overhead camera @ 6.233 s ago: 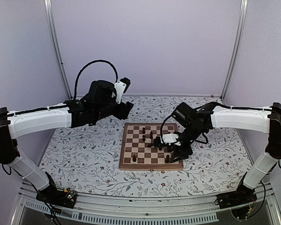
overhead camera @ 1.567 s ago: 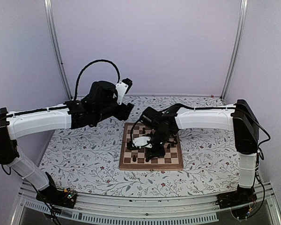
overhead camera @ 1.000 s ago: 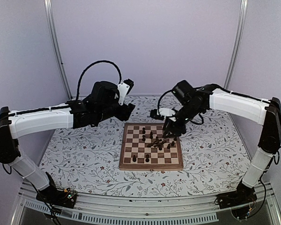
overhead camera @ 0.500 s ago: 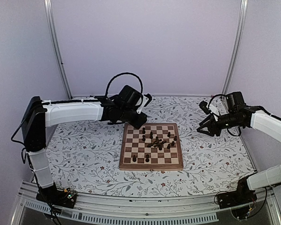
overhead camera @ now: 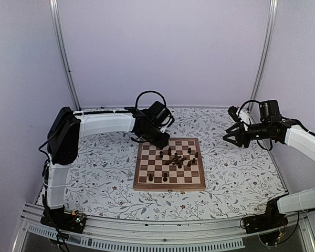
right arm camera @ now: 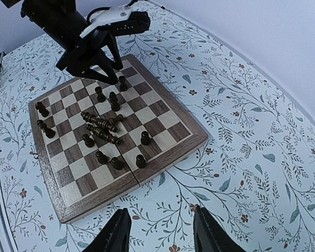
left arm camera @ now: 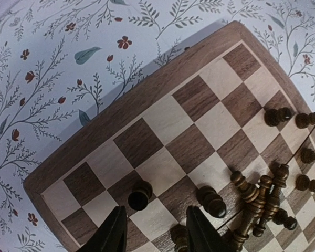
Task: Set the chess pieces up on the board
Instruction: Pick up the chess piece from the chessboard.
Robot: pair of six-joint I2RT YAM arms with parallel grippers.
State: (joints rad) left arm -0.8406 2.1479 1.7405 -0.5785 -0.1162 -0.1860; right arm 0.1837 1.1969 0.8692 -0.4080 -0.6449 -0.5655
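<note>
The board [overhead camera: 168,186] lies mid-counter [overhead camera: 94,173]. Most pieces [overhead camera: 178,159] sit on its middle and right half, several lying heaped at the centre. Two stand apart near the front left edge. The left fingers [left arm camera: 113,236] hang over the far left corner, the right fingers [right arm camera: 118,233] well right of the board.

High rear overview; left wrist close over the board [left arm camera: 195,97] corner; right wrist farther, whole board.

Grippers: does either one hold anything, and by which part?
Nothing is held: left gripper open above the board, right gripper open beside it.
</note>
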